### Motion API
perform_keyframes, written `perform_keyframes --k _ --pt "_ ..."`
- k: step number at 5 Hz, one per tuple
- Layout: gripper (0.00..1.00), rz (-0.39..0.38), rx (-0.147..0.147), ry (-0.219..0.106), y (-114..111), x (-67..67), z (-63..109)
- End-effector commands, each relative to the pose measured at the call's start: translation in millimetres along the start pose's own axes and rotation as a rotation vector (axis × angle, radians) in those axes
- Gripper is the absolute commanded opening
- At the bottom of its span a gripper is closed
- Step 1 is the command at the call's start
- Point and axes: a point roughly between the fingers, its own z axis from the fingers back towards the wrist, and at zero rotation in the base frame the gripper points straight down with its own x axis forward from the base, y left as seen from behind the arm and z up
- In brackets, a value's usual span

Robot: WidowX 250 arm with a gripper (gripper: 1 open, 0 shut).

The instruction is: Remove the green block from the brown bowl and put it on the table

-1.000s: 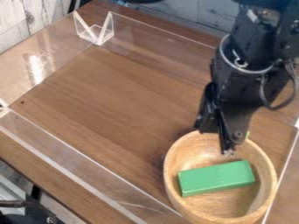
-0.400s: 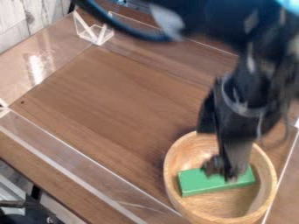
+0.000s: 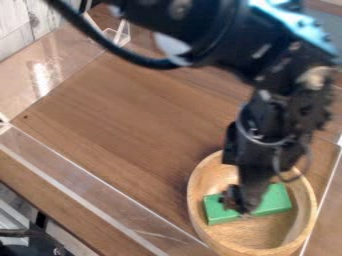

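The brown bowl [image 3: 201,185] stands on the table [image 3: 134,110] at the near right. The green block [image 3: 277,203] lies flat inside it. My gripper [image 3: 247,200] points down into the bowl, with its dark fingertips low over the middle of the block and hiding part of it. The fingers look spread apart, with nothing lifted between them. Motion blur smears the arm above, and I cannot tell whether the fingertips touch the block.
Clear acrylic walls [image 3: 80,185] edge the tabletop on the near and left sides. A small clear folded stand [image 3: 107,35] sits at the far left corner. The arm's bulk hangs over the right half of the table.
The gripper has come down from above the bowl's far rim into the bowl, onto the green block, and its fingers have spread. Block and bowl have not moved.
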Motion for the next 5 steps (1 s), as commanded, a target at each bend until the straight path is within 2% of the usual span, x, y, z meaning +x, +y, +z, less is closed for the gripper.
perform_keyframes --k 1,2,4,5 --pt "1.0 0.067 0.024 -0.032 6.2 9.4 -1.6" --pt "1.0 0.124 0.022 -0.031 5.6 13.8 -15.4" --pt "1.0 0.137 0.015 -0.054 -2.3 6.4 -33.8" --pt "0.0 0.171 0.012 -0.043 1.5 -2.3 -40.5"
